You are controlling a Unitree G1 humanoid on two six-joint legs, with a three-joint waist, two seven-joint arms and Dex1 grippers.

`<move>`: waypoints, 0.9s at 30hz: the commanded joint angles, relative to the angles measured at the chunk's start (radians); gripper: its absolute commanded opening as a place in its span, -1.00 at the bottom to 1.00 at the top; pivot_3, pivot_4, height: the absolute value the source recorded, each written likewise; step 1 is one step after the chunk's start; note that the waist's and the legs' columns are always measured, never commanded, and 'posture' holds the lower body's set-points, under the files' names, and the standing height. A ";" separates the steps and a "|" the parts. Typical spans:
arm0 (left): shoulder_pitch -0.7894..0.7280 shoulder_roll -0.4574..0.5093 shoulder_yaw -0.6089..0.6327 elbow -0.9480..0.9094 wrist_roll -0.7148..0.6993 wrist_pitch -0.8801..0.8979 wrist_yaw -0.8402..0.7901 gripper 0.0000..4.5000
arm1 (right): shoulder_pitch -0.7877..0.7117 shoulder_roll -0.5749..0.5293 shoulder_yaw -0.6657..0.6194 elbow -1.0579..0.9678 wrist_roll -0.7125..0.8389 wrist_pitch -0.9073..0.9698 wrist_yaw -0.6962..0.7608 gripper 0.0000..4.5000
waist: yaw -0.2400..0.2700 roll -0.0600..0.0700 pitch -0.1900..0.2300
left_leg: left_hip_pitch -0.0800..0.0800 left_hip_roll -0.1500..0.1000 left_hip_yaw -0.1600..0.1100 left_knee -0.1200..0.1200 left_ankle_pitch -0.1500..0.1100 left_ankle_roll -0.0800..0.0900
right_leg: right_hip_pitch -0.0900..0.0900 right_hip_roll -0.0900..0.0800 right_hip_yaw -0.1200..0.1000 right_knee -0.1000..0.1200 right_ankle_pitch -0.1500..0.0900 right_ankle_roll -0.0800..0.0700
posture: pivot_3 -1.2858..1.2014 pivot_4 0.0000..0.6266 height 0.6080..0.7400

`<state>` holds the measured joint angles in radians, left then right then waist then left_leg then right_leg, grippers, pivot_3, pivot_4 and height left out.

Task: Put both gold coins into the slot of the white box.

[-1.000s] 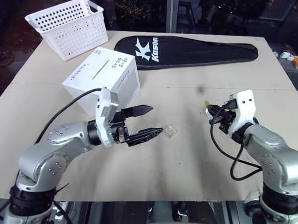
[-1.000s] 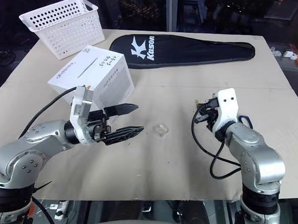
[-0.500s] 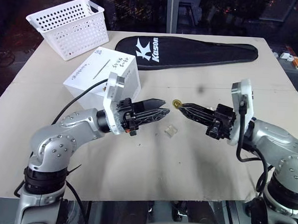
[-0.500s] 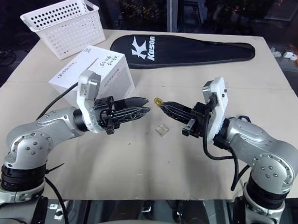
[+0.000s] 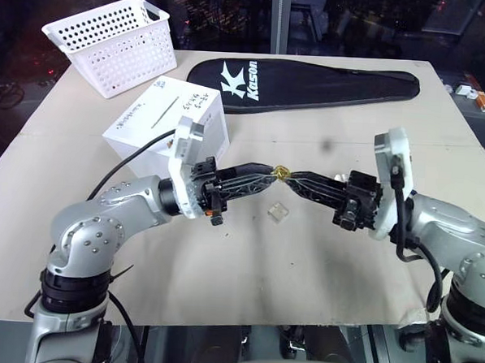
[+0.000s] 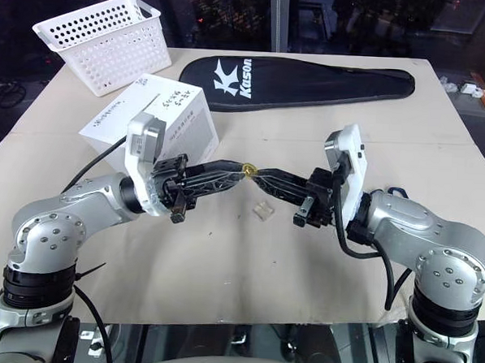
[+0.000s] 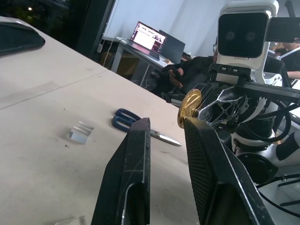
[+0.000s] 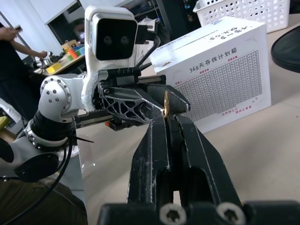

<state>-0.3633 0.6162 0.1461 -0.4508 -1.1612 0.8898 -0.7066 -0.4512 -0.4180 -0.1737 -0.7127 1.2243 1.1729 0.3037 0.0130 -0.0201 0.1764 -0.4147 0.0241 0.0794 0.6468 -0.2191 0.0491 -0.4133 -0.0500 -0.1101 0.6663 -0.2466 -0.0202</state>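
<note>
One gold coin [image 5: 283, 173] hangs above the middle of the table, pinched at the tips of my right gripper [image 5: 289, 176], which is shut on it and points left. My left gripper [image 5: 267, 177] points right and meets it tip to tip. Its fingers [image 7: 136, 154] stand a narrow gap apart, with the coin [image 7: 189, 108] against one fingertip. In the right wrist view the coin [image 8: 166, 104] shows edge-on between the left gripper's fingers. The white box [image 5: 166, 116] stands behind my left arm at the table's left, its slot [image 5: 165, 112] a thin dark slit on top.
A white perforated basket [image 5: 111, 40] stands at the back left, and a black racket cover [image 5: 313, 81] lies along the back. A small clear square piece [image 5: 278, 212] lies under the grippers. Blue-handled scissors [image 7: 129, 119] lie on the table.
Both arms rose and swung together. The right gripper carried the coin from the right side to the centre. The left gripper's wide fingers narrowed around the coin.
</note>
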 commanded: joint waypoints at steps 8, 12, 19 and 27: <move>-0.006 0.012 0.012 -0.015 -0.041 0.007 -0.033 -0.50 | 0.008 -0.060 0.044 -0.004 0.071 -0.088 -0.019 -1.00 | 0.000 0.000 0.000 | 0.000 0.000 0.000 0.000 0.000 0.000 | 0.000 0.000 0.000 0.000 0.000 0.000 | 0.03 -0.52 0.98; -0.006 0.010 0.011 -0.014 -0.048 0.012 -0.041 -0.69 | 0.010 -0.075 0.060 -0.003 0.094 -0.104 -0.025 -1.00 | 0.000 0.000 0.000 | 0.000 0.000 0.000 0.000 0.000 0.000 | 0.000 0.000 0.000 0.000 0.000 0.000 | 0.03 -0.52 0.98; -0.005 0.002 0.009 -0.012 -0.060 0.017 -0.051 -0.98 | 0.018 -0.102 0.084 -0.005 0.124 -0.130 -0.027 -1.00 | 0.001 0.000 0.000 | 0.000 0.000 0.000 0.000 0.000 0.000 | 0.000 0.000 0.000 0.000 0.000 0.000 | 0.03 -0.52 0.98; -0.010 0.000 0.018 -0.006 -0.065 0.012 -0.043 -1.00 | 0.034 -0.136 0.100 -0.004 0.125 -0.173 0.001 -0.75 | 0.001 0.000 0.000 | 0.000 0.000 0.000 0.000 0.000 0.001 | 0.000 0.000 0.000 0.000 0.000 0.000 | 0.03 -0.52 0.98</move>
<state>-0.3621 0.6200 0.1524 -0.4486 -1.2078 0.9091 -0.7555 -0.4174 -0.5493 -0.0825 -0.6854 1.3205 1.0298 0.2769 0.0141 -0.0203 0.1766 -0.4149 0.0242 0.0795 0.6470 -0.2196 0.0498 -0.4133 -0.0501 -0.1102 0.6663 -0.2467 -0.0200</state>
